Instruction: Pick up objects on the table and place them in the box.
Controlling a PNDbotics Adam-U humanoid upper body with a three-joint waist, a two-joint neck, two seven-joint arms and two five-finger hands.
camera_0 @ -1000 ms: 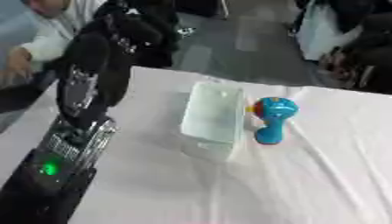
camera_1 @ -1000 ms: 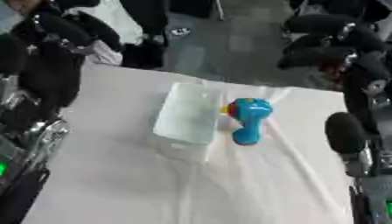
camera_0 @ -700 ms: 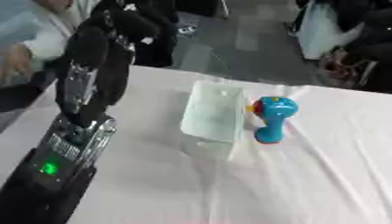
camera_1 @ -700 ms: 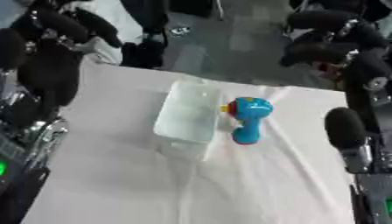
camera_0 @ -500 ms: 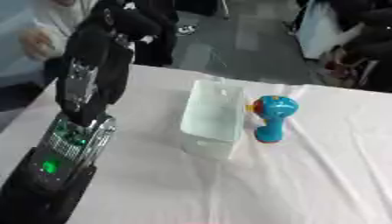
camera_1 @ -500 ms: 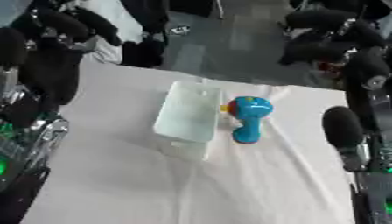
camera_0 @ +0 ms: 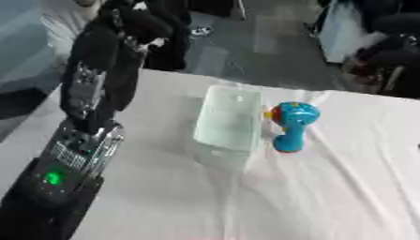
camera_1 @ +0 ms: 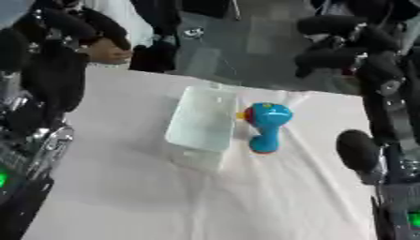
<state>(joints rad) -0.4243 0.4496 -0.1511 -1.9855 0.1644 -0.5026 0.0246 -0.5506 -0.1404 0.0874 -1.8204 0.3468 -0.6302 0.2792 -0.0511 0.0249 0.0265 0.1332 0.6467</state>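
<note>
Roughly, the layout first, clock directions read on the table as the head camera sees it.

Toy: blue toy [camera_1: 264,125], round head on top, narrower handle upright below it; a small orange and yellow bit on the head's left side. Stands on the white tablecloth [camera_0: 328,187], near the table's middle.

Box: clear plastic box [camera_0: 229,123], open top, nothing visible inside. Sits just beside the toy at its 9 o'clock; touching or a sliver apart, cannot tell.

Long axis: toy stands upright on its handle's base.

Right hand: right hand [camera_1: 341,44] is raised at the upper right of the right eye view, dark fingers stretched leftward, holding nothing. Toy stands at about 7 o'clock from it, below and to the left.

Left hand: left hand [camera_0: 135,21] is up at the far left, above the table's far edge; fingers look curled, nothing in them as far as I can make out. Toy stands at about 4 o'clock from it, with the box in between.

Nearer arm: right, by my reading; its path to the toy is clear, whereas the left would have to cross over the box.

Next move, judged: right hand descends to the handle, then carries the toy a short way toward 9 o'clock into the box.
</note>
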